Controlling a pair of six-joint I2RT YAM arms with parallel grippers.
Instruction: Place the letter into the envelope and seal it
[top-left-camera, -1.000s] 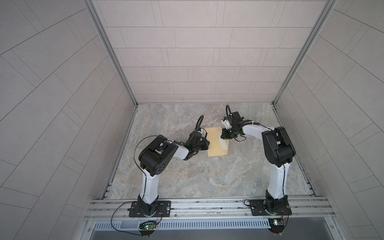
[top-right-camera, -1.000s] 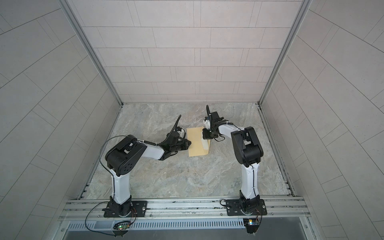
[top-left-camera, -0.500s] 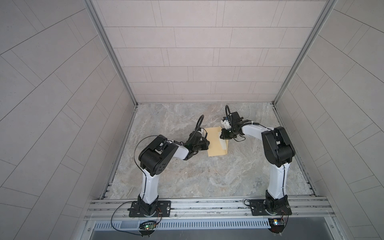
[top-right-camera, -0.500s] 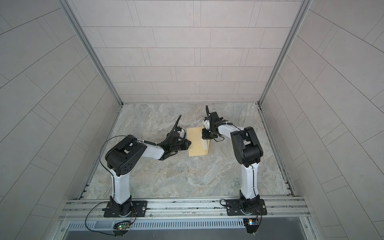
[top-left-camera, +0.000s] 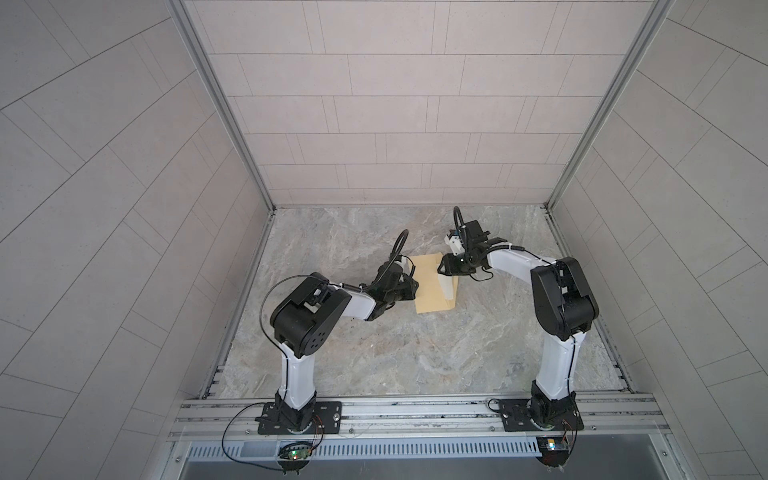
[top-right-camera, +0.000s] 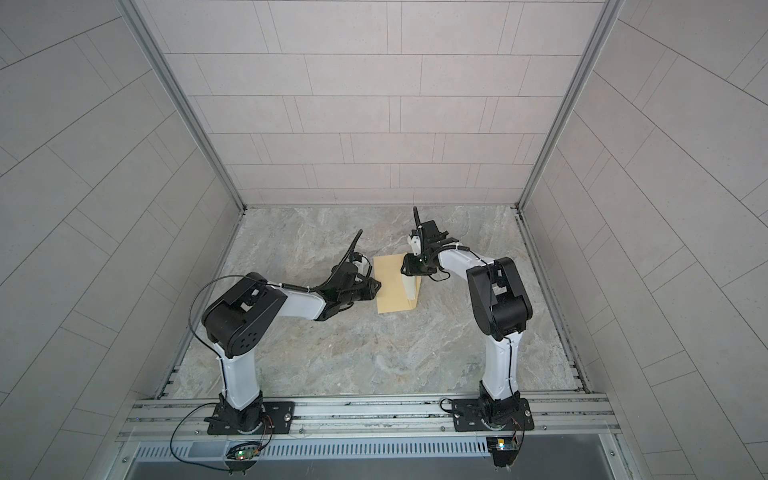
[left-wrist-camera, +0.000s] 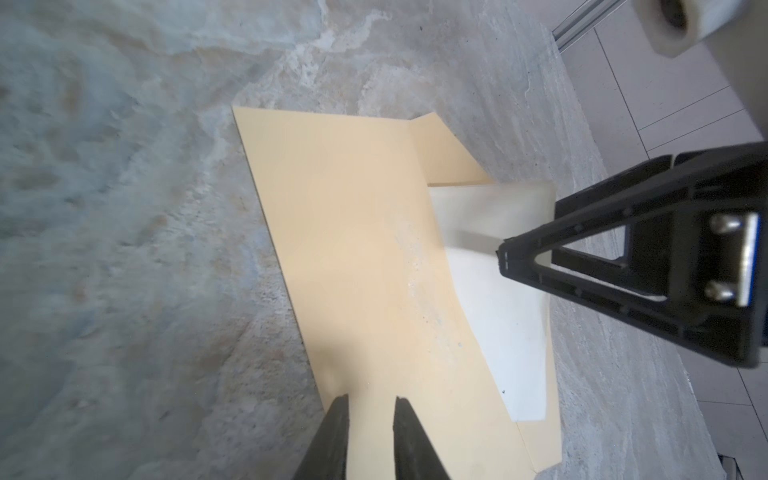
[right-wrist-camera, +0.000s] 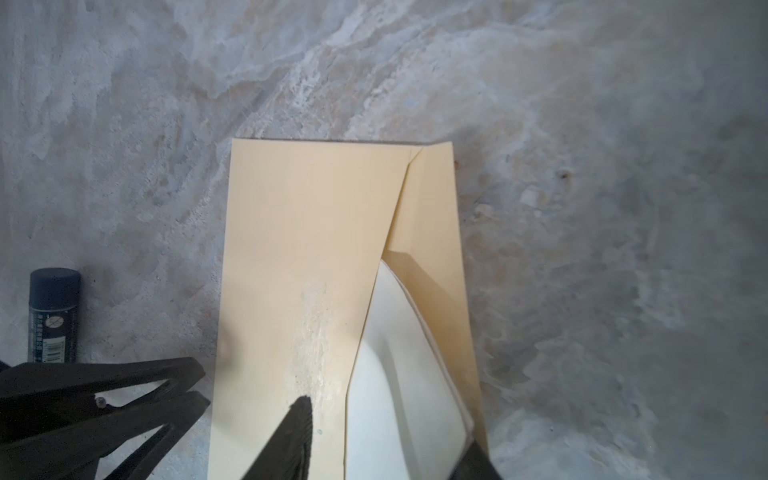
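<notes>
One envelope (top-left-camera: 428, 286), long axis front-to-back, flap (right-wrist-camera: 434, 199) rightward

The envelope (top-left-camera: 428, 291) is plain yellow-tan, with a whitish speckled streak down its middle in both wrist views. The letter (left-wrist-camera: 498, 316) shows pale cream-white; no pattern can be made out on it. The table (top-left-camera: 415, 353) is marbled grey and beige with pale veins. The walls (top-left-camera: 395, 104) are light grey-beige tiles with thin dark joints. The left arm (top-left-camera: 357, 305) and right arm (top-left-camera: 515, 262) are white with black joints. The left gripper (left-wrist-camera: 372, 401) and right gripper (top-left-camera: 441, 268) are black. At the lower left of the right wrist view, a dark blue-grey glue stick carries a white-printed barcode label.
</notes>
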